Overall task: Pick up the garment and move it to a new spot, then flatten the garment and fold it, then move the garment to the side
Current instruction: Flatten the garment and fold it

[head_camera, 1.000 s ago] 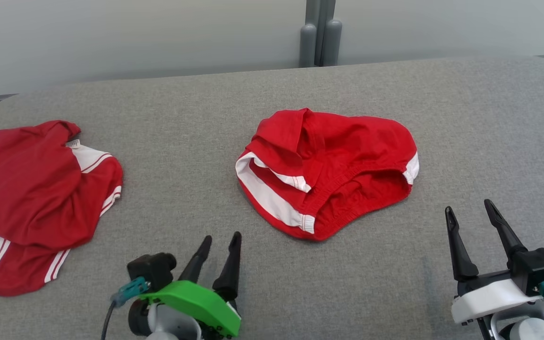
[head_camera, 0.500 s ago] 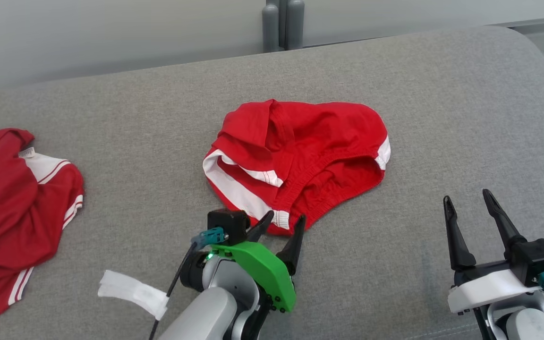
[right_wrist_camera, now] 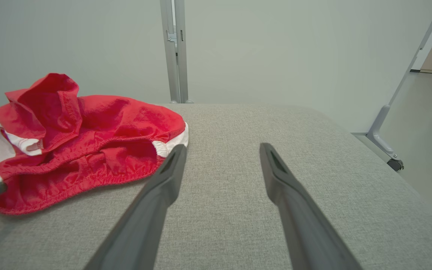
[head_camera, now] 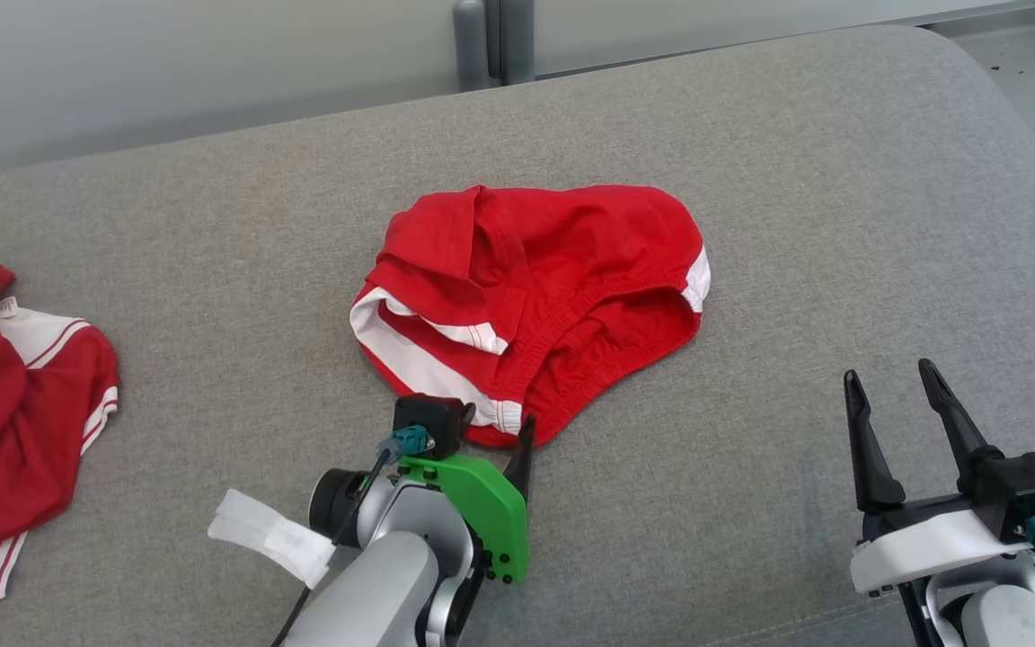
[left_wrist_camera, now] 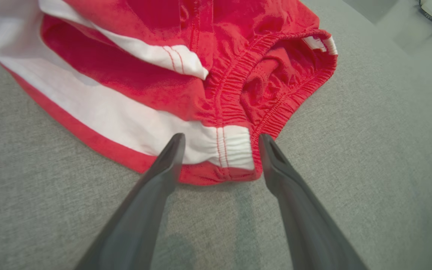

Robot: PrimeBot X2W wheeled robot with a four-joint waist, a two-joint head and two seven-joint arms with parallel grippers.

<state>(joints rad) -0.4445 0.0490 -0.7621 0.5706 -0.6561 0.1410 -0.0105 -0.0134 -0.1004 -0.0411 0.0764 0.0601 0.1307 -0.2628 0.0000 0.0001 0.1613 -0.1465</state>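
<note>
While the left gripper (left_wrist_camera: 221, 138) hangs wide open at the near edge of the garment (head_camera: 535, 270), we're on step one: the pick-up, with no grasp made yet. Its fingers (left_wrist_camera: 163, 168) straddle the near corner of the waistband (left_wrist_camera: 233, 148), where the white side stripe meets the red elastic. We can't tell if the tips touch the cloth.

Next move, our call: drop and push forward slightly so both layers of the hem sit between the fingers. Then close, lift and carry to a new spot. Risks are pinching only the top layer, or a tip skidding on the surface (head_camera: 796, 225) and shoving the cloth away.

The right gripper (head_camera: 889, 373) is also wide open and holds nothing. It sits at the near right, well apart from the garment. We'd expect it to join for the flattening and folding.

The garment looks like red shorts with white side stripes and a gathered elastic waistband. It lies crumpled mid-surface. The waistband opening faces near, and the left side is folded over itself with a flap raised at the far left. It's not flat, so it needs spreading. The cloth looks thin and soft, so we reckon it will sag when lifted by one corner.

A second red-and-white garment (head_camera: 14, 404) lies at the left, well apart, and isn't our target.
</note>
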